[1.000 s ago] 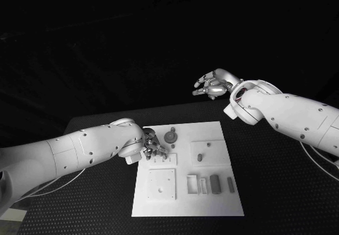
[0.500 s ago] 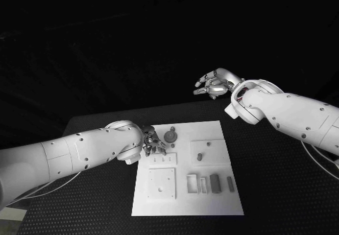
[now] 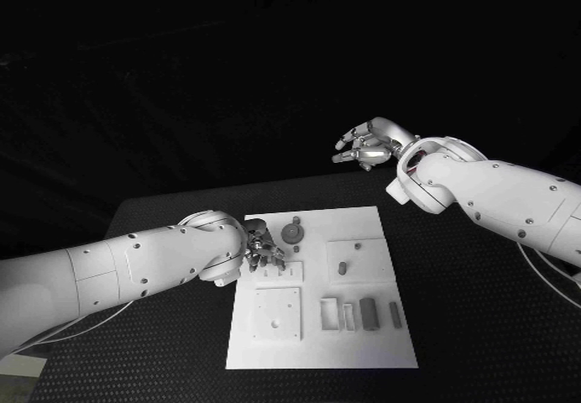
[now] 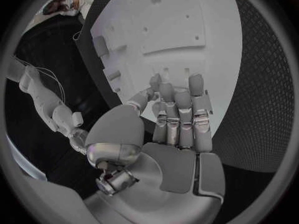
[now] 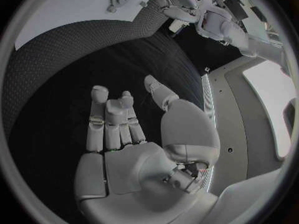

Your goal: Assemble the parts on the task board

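Note:
The white task board lies in the middle of the black table. My left hand hovers over its left edge, fingers stretched side by side and pointing down at the board, with nothing in them. Beside that hand lies a round grey part, and a small dark part sits further right. Two grey bars lie in the lower right area. My right hand hangs raised beyond the table's far edge, part open and empty, its fingers loosely curled.
A raised square plate and a small slotted block sit on the board below the left hand. Black textured mat surrounds the board. The right wrist view shows the board and the left hand far off.
The left forearm has shifted slightly, but its hand has stayed over the same spot. The right hand has barely moved.

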